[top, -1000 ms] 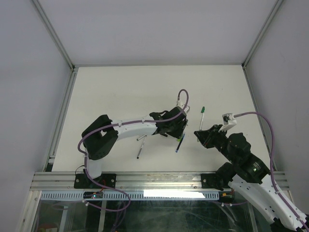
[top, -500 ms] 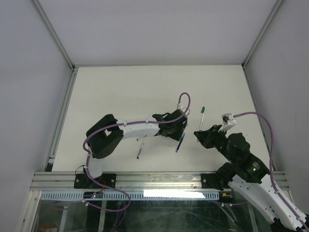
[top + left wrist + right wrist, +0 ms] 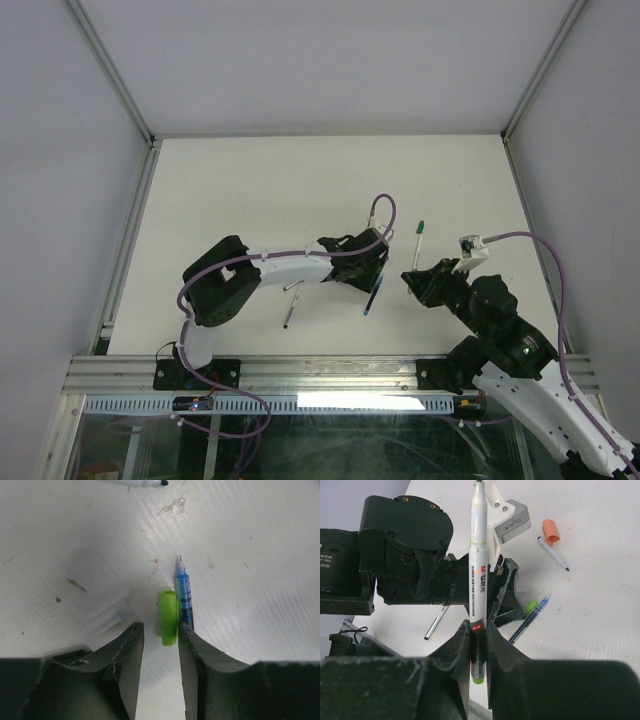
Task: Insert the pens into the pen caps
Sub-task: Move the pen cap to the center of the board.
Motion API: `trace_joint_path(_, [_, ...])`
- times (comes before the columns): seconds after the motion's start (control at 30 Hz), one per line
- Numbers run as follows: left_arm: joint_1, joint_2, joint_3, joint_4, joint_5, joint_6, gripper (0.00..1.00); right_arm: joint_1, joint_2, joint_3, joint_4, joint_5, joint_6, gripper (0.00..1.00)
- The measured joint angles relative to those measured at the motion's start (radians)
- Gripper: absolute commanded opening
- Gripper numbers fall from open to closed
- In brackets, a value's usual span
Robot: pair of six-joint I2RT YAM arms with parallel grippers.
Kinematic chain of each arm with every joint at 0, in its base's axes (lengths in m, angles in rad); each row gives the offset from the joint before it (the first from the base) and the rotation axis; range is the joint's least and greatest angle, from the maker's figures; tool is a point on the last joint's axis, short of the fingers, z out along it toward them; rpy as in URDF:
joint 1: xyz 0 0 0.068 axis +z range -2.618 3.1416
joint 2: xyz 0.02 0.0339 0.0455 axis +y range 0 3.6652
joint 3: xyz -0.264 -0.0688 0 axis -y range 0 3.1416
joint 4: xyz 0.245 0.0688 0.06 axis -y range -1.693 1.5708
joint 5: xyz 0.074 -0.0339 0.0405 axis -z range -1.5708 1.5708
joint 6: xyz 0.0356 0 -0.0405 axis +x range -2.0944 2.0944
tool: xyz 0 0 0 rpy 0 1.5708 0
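In the left wrist view a light green pen cap [image 3: 169,617] lies on the table, touching a blue pen [image 3: 184,591] on its right. My left gripper [image 3: 159,627] is open and low over the table, its jaws straddling the near end of the cap. The right finger [image 3: 192,640] touches the cap and pen. My right gripper [image 3: 478,627] is shut on a white pen [image 3: 477,575] with a light green end and holds it upright above the table. In the top view the left gripper [image 3: 368,272] is just left of the right gripper [image 3: 410,277].
An orange cap [image 3: 550,531] and a thin pen [image 3: 552,553] lie beyond the left gripper. Two slim grey pens [image 3: 288,315] lie left of the blue pen [image 3: 372,298]. A clear cap [image 3: 106,619] lies left of the green one.
My left arm's elbow has swung to the right and its gripper has settled slightly nearer over the blue pen. The right arm and its pen have stayed put.
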Motion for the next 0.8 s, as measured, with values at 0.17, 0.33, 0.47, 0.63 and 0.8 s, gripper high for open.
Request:
trace_joint_path(0.17, [0.000,0.002,0.000,0.002,0.000,0.000,0.30,0.000,-0.001,0.000,0.000,0.000,0.002,0.00])
trace_joint_path(0.33, [0.000,0.005,0.000,0.011,-0.001,0.001,0.27,0.000,-0.001,-0.001,0.000,0.000,0.003,0.00])
trace_joint_path(0.47, [-0.006,0.006,0.002,0.010,-0.011,0.004,0.18,0.000,-0.001,-0.001,0.000,0.000,0.003,0.00])
trace_joint_path(0.63, [-0.015,0.008,0.002,0.008,-0.023,0.013,0.14,0.000,-0.002,-0.013,0.000,0.002,0.005,0.00])
trace_joint_path(0.8, [-0.019,-0.036,-0.054,0.014,-0.037,0.031,0.13,0.000,-0.002,-0.017,0.000,0.003,0.005,0.00])
